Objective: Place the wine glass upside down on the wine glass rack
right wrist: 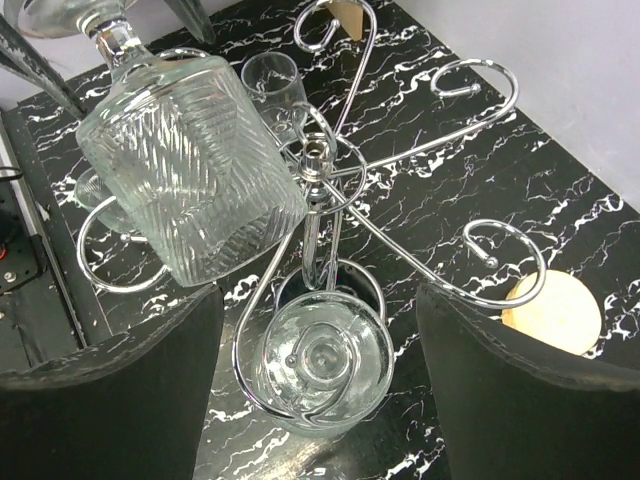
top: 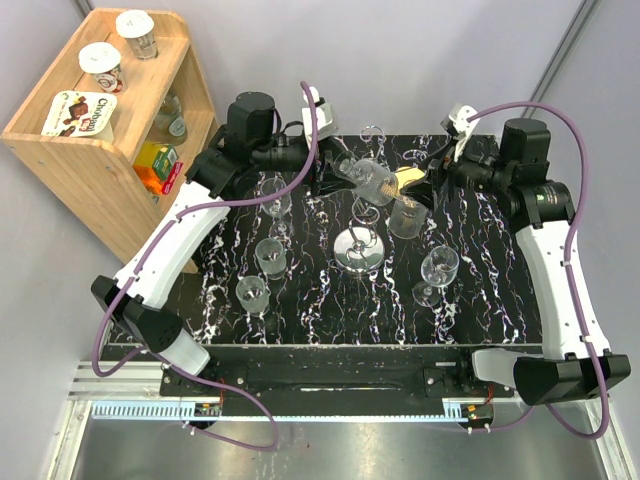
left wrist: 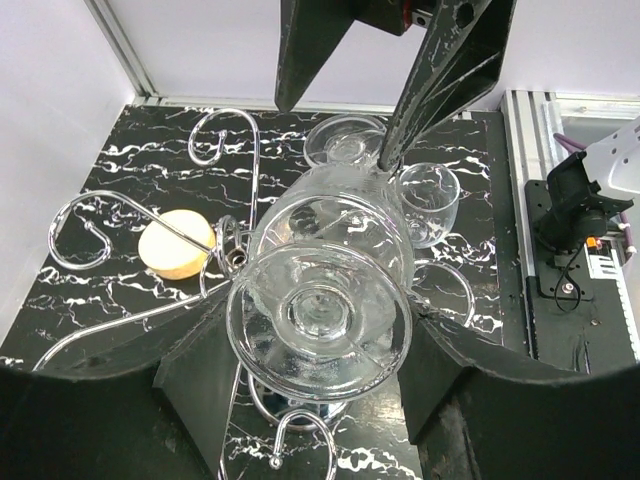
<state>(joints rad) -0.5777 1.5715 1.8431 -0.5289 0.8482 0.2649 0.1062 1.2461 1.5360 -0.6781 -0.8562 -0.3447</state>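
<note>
The wine glass (right wrist: 190, 160) lies tilted almost on its side in the air over the top of the wine glass rack (top: 358, 250). It is not hung on any of the curled arms. Your left hand (top: 333, 173) grasps it at the stem end, so in the left wrist view the round foot faces the camera between the two fingers. The ribbed bowl points away from that hand toward your right one.

Your right hand (right wrist: 320, 300) is released, with its fingers spread wide. From its own camera the bowl sits up and to the left of them, not between them. In the left wrist view one right fingertip (left wrist: 388, 150) stands right at the far end of the bowl, but you cannot tell whether it touches. Nor can you tell whether the bowl touches the wire beneath it.

A second glass (right wrist: 320, 360) already hangs upside down in one of the rack's arms, directly below the right hand. The rack stands near the middle of the black marbled tabletop (top: 500, 290). A pale round disc (right wrist: 553, 312) lies near it, and four more glasses stand upright around it, three to the left (top: 270, 255) and one to the right (top: 440, 268).
</note>
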